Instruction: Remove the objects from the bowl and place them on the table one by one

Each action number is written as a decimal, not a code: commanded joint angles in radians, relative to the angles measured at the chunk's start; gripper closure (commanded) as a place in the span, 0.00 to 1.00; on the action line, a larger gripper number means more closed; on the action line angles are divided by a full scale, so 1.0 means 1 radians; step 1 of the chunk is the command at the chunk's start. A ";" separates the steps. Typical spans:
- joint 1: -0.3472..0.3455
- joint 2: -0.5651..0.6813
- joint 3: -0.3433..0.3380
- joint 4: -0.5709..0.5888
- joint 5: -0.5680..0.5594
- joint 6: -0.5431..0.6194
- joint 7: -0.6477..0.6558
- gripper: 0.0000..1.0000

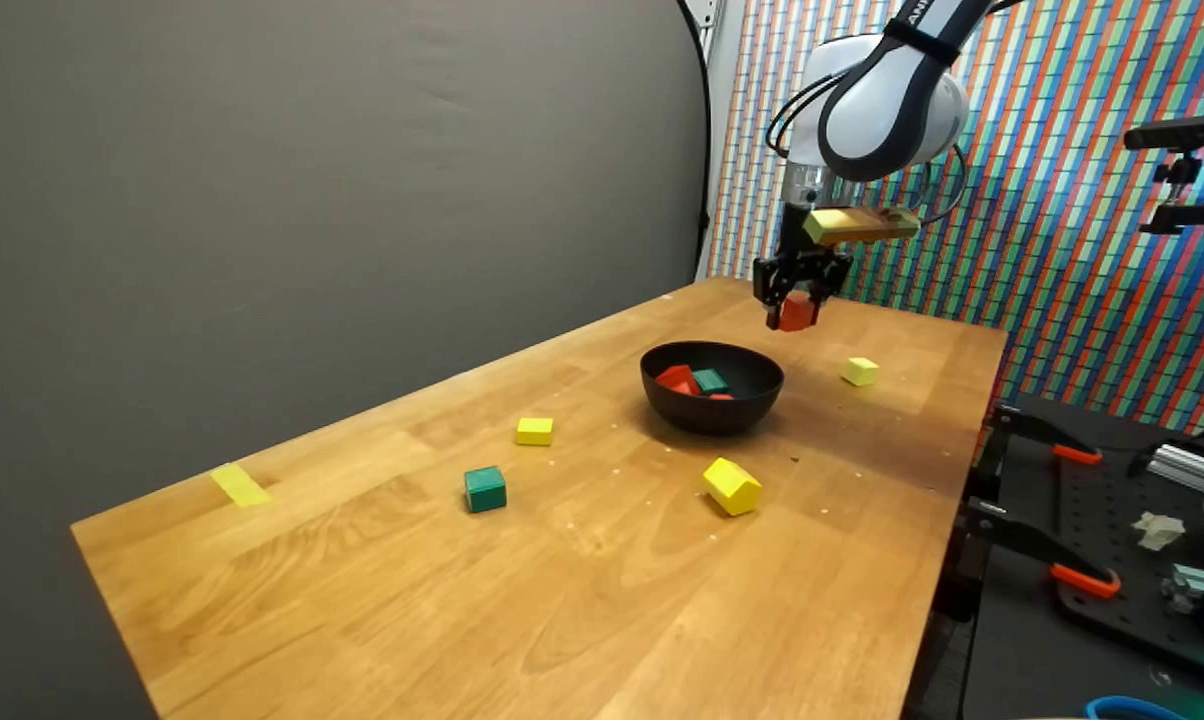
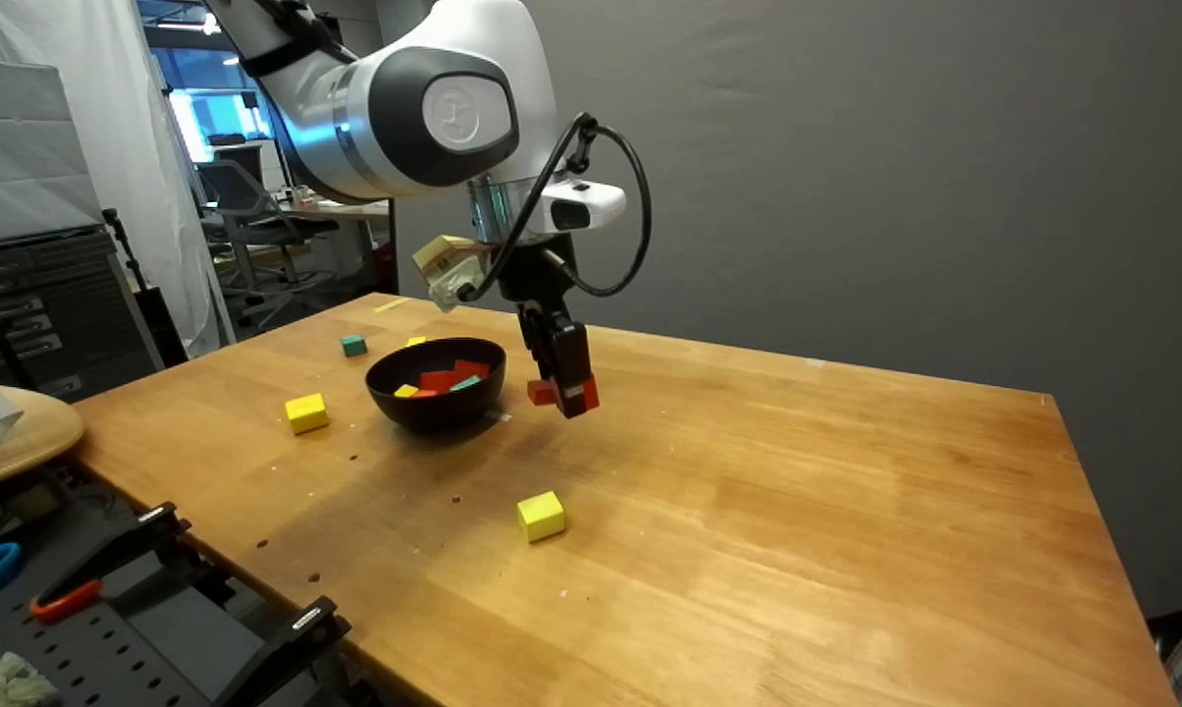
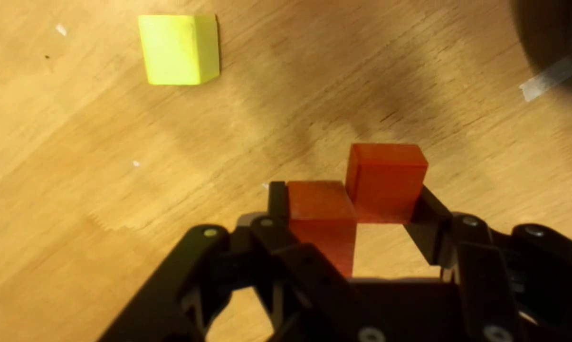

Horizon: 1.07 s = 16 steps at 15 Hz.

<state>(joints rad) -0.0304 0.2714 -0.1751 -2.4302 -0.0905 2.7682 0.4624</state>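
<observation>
Gripping two red blocks (image 3: 386, 190) in my tool (image 3: 352, 204) above the counter (image 1: 582, 620), I count four blocks (image 1: 732, 486) set out there; red, green and yellow pieces (image 2: 439, 381) are left in the bowl (image 2: 434, 417).

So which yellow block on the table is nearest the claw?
The yellow block at the wrist view's upper left: of the three, it alone shows there and lies right of the bowl in both exterior views.
</observation>
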 commanded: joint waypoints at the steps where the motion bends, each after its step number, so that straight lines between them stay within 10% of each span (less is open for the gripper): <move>1: 0.007 0.000 0.004 0.013 0.039 -0.020 -0.039 0.12; 16: 0.058 -0.074 0.107 0.004 0.118 0.000 -0.078 0.00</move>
<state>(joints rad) -0.0100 0.2160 -0.0734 -2.4529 0.0299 2.7415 0.3547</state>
